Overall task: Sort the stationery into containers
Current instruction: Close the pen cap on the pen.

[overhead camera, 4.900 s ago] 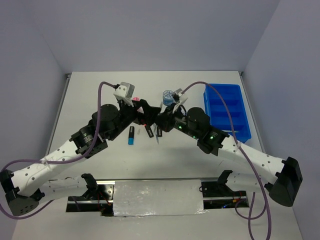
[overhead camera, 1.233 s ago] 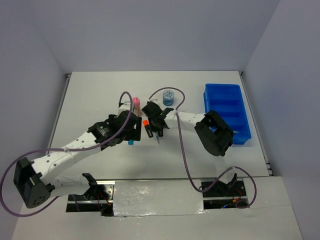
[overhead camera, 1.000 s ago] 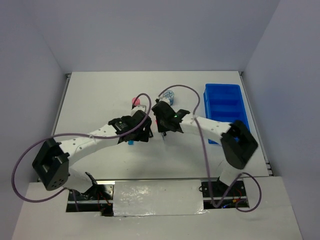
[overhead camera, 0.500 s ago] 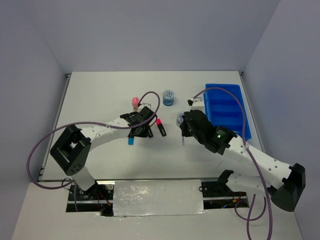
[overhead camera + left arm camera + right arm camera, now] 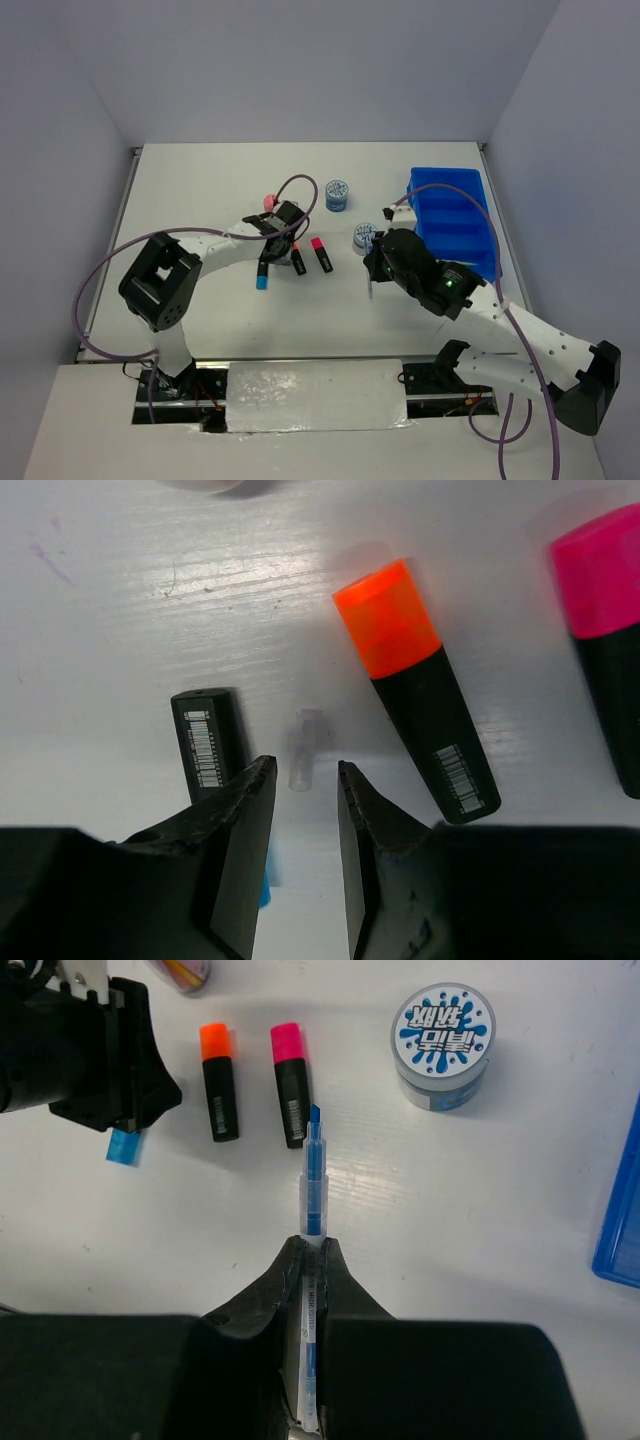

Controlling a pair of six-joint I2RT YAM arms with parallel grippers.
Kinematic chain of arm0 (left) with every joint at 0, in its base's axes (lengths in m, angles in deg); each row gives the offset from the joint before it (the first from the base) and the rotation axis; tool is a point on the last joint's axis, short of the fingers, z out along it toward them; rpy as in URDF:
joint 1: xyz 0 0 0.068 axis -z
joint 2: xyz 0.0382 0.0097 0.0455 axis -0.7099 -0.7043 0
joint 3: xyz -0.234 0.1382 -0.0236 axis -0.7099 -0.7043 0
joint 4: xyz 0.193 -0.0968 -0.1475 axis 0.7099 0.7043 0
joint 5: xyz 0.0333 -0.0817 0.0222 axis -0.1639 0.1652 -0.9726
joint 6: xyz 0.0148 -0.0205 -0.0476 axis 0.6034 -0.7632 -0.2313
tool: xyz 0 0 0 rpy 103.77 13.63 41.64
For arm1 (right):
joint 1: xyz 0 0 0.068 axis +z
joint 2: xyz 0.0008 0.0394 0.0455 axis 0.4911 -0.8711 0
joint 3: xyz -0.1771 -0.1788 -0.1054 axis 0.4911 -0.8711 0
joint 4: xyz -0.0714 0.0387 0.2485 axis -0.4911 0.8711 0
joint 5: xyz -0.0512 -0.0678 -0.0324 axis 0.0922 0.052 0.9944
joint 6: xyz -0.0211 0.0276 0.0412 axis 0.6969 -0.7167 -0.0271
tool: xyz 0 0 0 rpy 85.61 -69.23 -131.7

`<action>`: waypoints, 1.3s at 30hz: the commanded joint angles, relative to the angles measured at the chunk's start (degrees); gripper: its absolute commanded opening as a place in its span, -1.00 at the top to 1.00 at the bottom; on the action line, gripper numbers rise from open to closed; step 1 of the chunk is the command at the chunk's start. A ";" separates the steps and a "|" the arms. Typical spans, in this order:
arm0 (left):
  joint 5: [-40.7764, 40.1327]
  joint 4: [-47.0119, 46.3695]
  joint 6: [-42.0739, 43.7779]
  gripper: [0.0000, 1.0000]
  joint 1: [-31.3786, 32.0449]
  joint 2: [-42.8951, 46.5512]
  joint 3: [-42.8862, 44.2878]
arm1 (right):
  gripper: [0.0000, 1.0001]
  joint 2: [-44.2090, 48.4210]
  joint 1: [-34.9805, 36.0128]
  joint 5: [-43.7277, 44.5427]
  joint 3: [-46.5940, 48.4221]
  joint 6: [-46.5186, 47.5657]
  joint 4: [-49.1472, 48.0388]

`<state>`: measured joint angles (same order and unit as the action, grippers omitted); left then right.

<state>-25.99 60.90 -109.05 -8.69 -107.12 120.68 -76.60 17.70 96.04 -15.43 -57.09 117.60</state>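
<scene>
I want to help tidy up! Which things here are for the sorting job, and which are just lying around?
For the job: orange highlighter, pink highlighter, blue highlighter, patterned tub, second tub, pink-topped tube, pen in the right gripper, blue tray.
Just lying about: purple cables, silver plate by the arm bases.

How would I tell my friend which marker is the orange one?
Start at the big blue tray on the right of the table, then look left to three black highlighters. The orange highlighter is the middle one; its neighbours have a pink cap and a blue cap.
</scene>
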 commanded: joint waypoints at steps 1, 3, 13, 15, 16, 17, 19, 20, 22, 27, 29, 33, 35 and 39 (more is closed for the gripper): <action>2.06 -1.26 1.51 0.13 -0.94 -1.27 1.39 | 1.00 -0.01 0.35 -0.78 -0.31 -0.26 -2.27; 1.80 -1.00 1.51 0.13 -0.94 -2.15 1.66 | 1.00 -0.01 0.26 -1.30 -0.31 -0.09 -2.88; 3.11 -2.49 0.90 0.17 -1.03 -5.32 1.13 | 1.00 -0.01 0.70 -3.24 -0.84 -0.17 -4.12; 3.20 -2.58 0.81 0.22 -1.03 -5.67 1.13 | 1.00 0.17 0.96 -4.11 -1.27 -0.08 -4.64; 3.20 -2.58 0.81 0.31 -1.03 -5.76 1.22 | 1.00 0.34 0.96 -4.55 -1.45 0.09 -4.90; 3.20 -2.41 0.81 0.45 -0.94 -5.85 1.30 | 1.00 0.52 0.96 -5.43 -1.63 0.09 -5.26; 3.12 -1.79 0.29 0.80 -1.03 -5.94 1.48 | 1.00 1.04 0.96 -6.49 -1.98 0.18 -6.13; 3.29 -1.53 0.11 0.87 -1.03 -5.76 1.22 | 1.00 1.22 0.96 -7.01 -2.24 0.27 -6.40; 3.38 -1.44 -0.33 1.00 -0.94 -4.19 0.17 | 1.00 2.19 1.14 -8.60 -2.68 0.35 -6.93; 3.37 -0.73 -1.73 1.00 -0.94 -0.14 -1.76 | 1.00 3.16 1.05 -13.16 -4.08 1.75 -10.26; 4.95 -2.05 -2.79 1.00 -1.03 5.12 -3.17 | 1.00 2.98 1.31 -20.01 -6.97 3.86 -16.75; 12.59 -13.89 -8.67 1.00 -0.76 25.54 -14.20 | 1.00 2.02 2.63 -26.09 -14.01 1.68 -30.55; 17.07 -25.39 -13.57 1.00 -0.76 33.14 -19.50 | 1.00 2.54 5.77 -24.00 -18.40 -1.31 -40.39; 20.78 -43.60 -21.06 1.00 -0.24 49.92 -32.41 | 1.00 1.93 14.75 -10.38 -19.65 -0.80 -46.82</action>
<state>-10.93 34.43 -121.90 -9.39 -63.21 94.58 -74.64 27.67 78.40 -35.95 -57.61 84.46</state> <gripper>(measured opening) 0.165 0.076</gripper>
